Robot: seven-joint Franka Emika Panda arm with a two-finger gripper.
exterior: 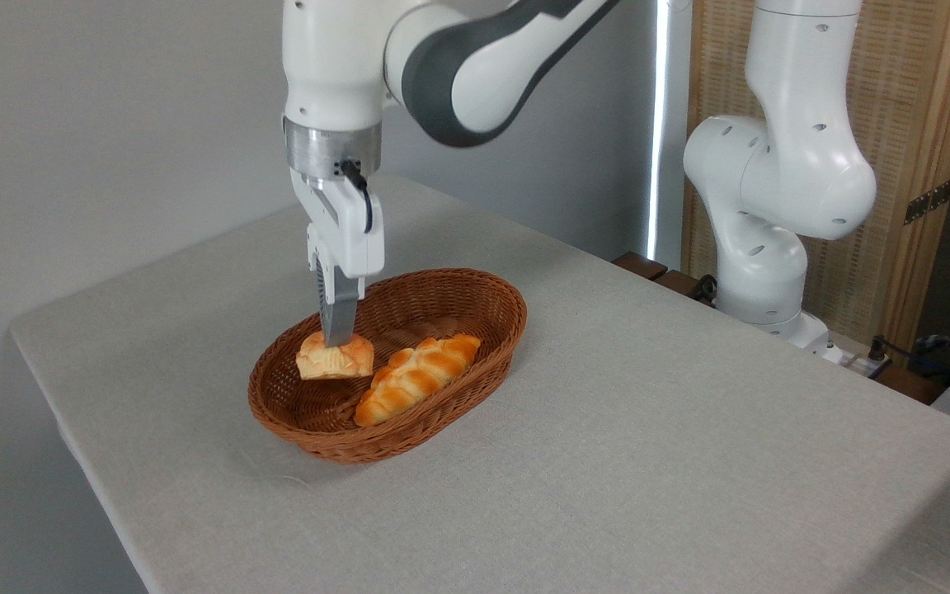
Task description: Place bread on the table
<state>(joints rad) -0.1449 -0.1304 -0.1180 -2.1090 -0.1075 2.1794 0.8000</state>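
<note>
Tool [336, 337] points straight down from the bent white arm [458, 66], its fingers pinching the bread [335, 358], held just above the floor of one wicker basket [475, 330]. One braided loaf [417, 378] lies at the bun's three o'clock. Grey bench [648, 429] carries the basket.

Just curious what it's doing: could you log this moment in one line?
gripper: shut on bun | bun: lifted inside wicker basket | braided loaf: in basket | table: no bread

High front-corner view over table [689, 462]
</note>
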